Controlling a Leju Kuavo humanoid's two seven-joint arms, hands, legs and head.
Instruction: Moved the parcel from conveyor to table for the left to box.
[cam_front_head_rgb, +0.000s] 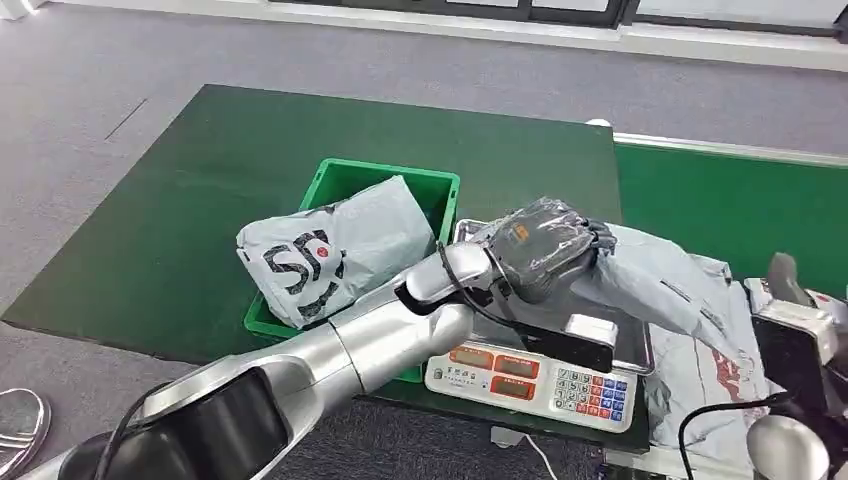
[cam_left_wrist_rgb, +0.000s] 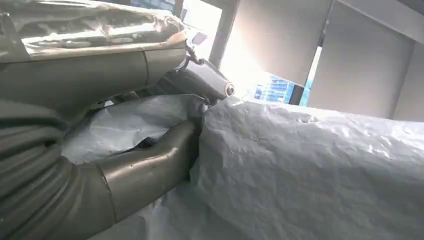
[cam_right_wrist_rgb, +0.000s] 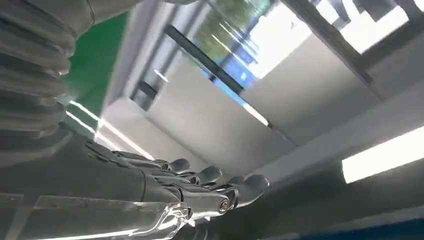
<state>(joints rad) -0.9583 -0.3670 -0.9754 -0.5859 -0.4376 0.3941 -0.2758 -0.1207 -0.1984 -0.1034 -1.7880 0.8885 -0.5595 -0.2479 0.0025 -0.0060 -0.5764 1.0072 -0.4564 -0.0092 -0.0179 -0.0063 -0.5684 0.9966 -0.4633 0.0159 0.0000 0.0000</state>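
A grey plastic parcel (cam_front_head_rgb: 668, 290) lies draped over the scale's tray and the table's right edge. My left hand (cam_front_head_rgb: 545, 245), wrapped in a grey cover, grips the parcel's left end. Up close, its thumb (cam_left_wrist_rgb: 150, 165) and fingers (cam_left_wrist_rgb: 200, 80) pinch the crinkled parcel (cam_left_wrist_rgb: 310, 165) between them. A second grey parcel (cam_front_head_rgb: 335, 250) with black lettering sits tilted in the green box (cam_front_head_rgb: 440, 190). My right hand (cam_right_wrist_rgb: 200, 185) is stretched out flat with its fingers apart, holding nothing.
An electronic scale (cam_front_head_rgb: 530, 375) with a keypad stands at the table's front, just right of the box. The dark green table (cam_front_head_rgb: 230, 170) extends left and back. The bright green conveyor (cam_front_head_rgb: 740, 200) runs at the right. A shoe (cam_front_head_rgb: 20, 425) shows on the floor at bottom left.
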